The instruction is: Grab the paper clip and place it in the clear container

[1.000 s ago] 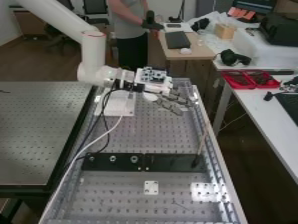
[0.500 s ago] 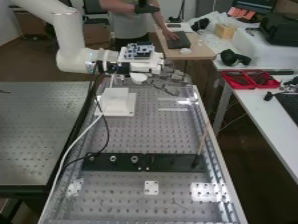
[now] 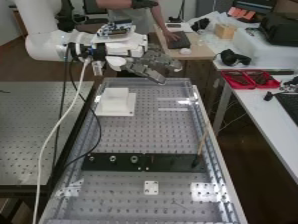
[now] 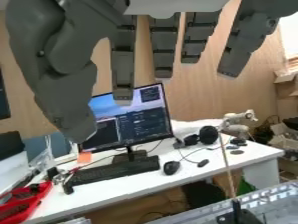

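1. The arm (image 3: 43, 37) and the robot hand (image 3: 149, 65) have moved up and towards the high view's left since the earlier frames; the white block (image 3: 114, 100) stays put.
2. At the left, the arm is smooth, white and rounded, with a white cable (image 3: 56, 132) looping down from it.
3. The block stands on a flat square base, matt and sharp-edged.
4. The robot hand hangs over the far end of the counter (image 3: 136, 132), dark grey, fingers straight and open, gripping nothing.
5. The counter is dull metal, drilled with rows of round holes. I cannot tell where the paper clip is; a thin dark line (image 3: 179, 204) near the front might be it.
6. Further right, two pale strips (image 3: 174, 109) may edge the clear container.
7. The grab and placing both seem left to do.
8. A slim wooden stick (image 3: 202, 142) leans at the right.
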Tool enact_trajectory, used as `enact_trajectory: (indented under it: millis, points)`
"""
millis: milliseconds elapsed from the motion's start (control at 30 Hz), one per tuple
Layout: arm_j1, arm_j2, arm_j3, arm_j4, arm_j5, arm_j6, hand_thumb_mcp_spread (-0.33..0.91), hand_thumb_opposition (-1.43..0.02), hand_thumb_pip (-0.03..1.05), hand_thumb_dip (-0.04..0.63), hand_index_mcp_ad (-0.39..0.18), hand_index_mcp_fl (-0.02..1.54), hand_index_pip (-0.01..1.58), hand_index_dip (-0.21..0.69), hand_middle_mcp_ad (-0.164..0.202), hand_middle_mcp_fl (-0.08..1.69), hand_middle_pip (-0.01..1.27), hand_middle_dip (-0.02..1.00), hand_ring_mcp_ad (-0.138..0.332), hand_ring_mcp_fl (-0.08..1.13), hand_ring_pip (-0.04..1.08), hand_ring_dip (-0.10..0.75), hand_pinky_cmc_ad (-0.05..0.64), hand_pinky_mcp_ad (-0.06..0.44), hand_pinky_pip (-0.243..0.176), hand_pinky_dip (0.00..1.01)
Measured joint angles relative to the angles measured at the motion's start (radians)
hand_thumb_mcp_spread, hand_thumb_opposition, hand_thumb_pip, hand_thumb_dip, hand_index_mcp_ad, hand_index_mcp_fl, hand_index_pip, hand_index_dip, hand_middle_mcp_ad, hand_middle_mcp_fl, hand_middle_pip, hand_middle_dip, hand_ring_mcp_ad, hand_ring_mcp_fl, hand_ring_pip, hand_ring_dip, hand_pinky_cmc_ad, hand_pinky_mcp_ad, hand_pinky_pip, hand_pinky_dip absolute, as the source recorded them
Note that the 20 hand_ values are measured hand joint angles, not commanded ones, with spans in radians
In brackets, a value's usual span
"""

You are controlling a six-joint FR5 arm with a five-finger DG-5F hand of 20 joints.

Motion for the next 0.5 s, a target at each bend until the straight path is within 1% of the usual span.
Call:
enact_trajectory:
  millis: [200,367,500]
  points:
    - [-0.025,0.009,0.008,-0.006,-0.033,-0.021,0.32,-0.81,0.65,0.269,-0.133,0.24,0.76,0.002,0.093,0.15,0.13,0.22,0.101,0.0,0.12,0.087,0.326,0.274,-0.075,0.44]
    - [-0.044,0.007,0.032,-0.038,-0.068,-0.029,0.32,-0.81,0.65,0.269,-0.133,0.24,0.74,0.01,0.093,0.15,0.13,0.22,0.101,0.0,0.12,0.087,0.328,0.274,-0.075,0.44]
    - [-0.056,0.008,0.046,-0.051,-0.092,-0.038,0.32,-0.81,0.62,0.269,-0.133,0.26,0.71,0.016,0.093,0.15,0.13,0.22,0.101,0.0,0.12,0.087,0.333,0.271,-0.075,0.44]
